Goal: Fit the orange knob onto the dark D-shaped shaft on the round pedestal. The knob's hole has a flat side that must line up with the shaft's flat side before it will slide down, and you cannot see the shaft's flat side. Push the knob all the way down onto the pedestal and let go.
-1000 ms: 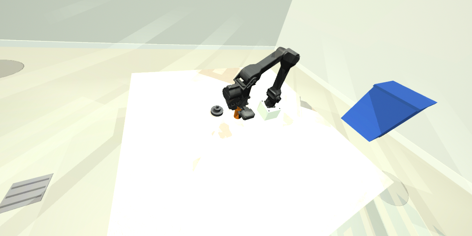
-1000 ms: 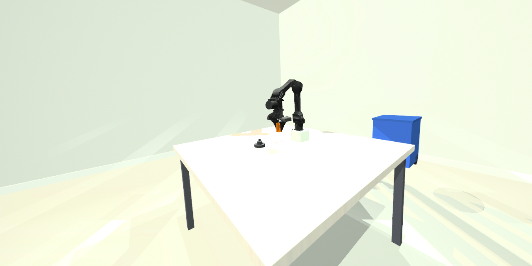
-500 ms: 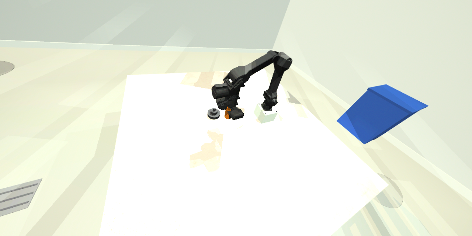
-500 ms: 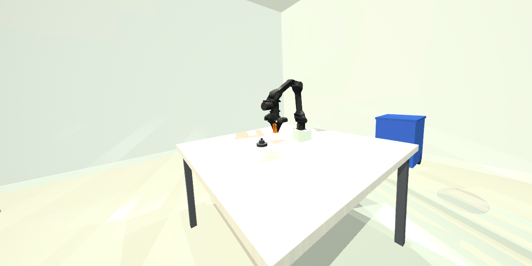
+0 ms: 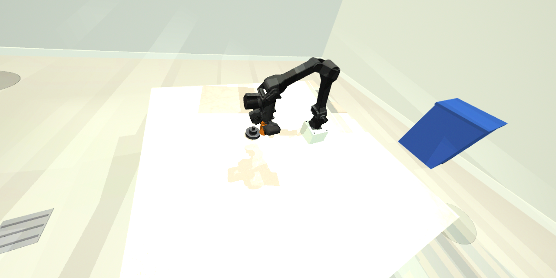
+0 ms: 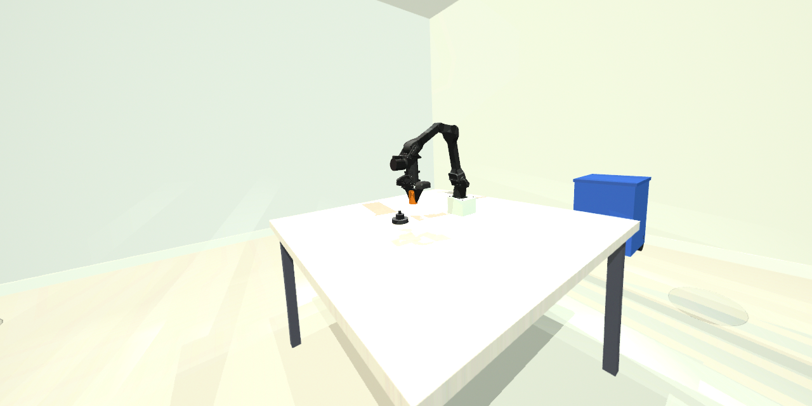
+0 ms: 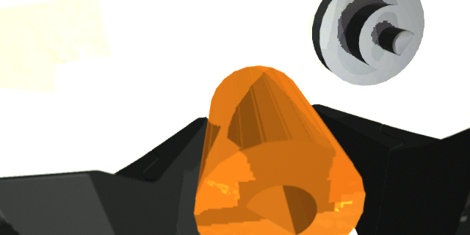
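The orange knob [image 5: 263,128] [image 6: 412,197] [image 7: 268,117] is held up above the table, beside the pedestal and not over it. Its near end with the hole shows low in the wrist view. My gripper [image 5: 263,127] [image 6: 413,196] [image 7: 258,121] is shut on the knob, with a black finger on each side. The round dark pedestal [image 5: 252,135] [image 6: 399,221] [image 7: 407,59] stands on the table. Its short shaft [image 5: 253,128] [image 6: 399,212] [image 7: 391,40] points up, and it lies at the upper right in the wrist view. The far end of the knob shows near the middle of the wrist view.
The arm's pale base block [image 5: 314,136] [image 6: 461,206] stands on the white table [image 5: 202,218] [image 6: 454,290], right of the pedestal in the top and exterior views. A blue cabinet [image 5: 447,132] [image 6: 604,196] stands beyond the table's right side.
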Motion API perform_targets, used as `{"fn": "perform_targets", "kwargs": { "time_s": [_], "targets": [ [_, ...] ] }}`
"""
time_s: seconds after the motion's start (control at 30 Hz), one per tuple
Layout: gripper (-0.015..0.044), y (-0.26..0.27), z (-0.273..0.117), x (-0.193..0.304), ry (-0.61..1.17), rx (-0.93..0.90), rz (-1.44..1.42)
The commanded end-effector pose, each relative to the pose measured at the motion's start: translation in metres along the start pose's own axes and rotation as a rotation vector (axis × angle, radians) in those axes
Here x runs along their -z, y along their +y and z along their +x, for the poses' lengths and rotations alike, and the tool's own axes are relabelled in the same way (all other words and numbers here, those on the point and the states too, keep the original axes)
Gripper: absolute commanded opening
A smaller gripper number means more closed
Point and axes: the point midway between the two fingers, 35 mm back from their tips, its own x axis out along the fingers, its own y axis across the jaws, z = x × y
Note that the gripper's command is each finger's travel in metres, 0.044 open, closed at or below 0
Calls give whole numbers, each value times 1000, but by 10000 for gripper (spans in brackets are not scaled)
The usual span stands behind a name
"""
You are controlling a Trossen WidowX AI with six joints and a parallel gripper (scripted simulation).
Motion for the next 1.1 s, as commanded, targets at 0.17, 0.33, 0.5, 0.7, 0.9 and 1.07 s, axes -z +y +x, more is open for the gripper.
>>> {"fn": "perform_targets", "kwargs": {
  "time_s": [0.17, 0.33, 0.5, 0.7, 0.9, 1.07],
  "targets": [
    [0, -25, 4, -8, -13, 0, -10],
    [0, -41, 8, -10, -13, 1, -12],
    [0, -56, 12, -11, -12, 3, -14],
    [0, -75, 18, -11, -11, 4, -17],
    [0, -95, 23, -10, -10, 5, -20],
    [0, -99, 26, -9, -10, 5, -21]
  ]
}}
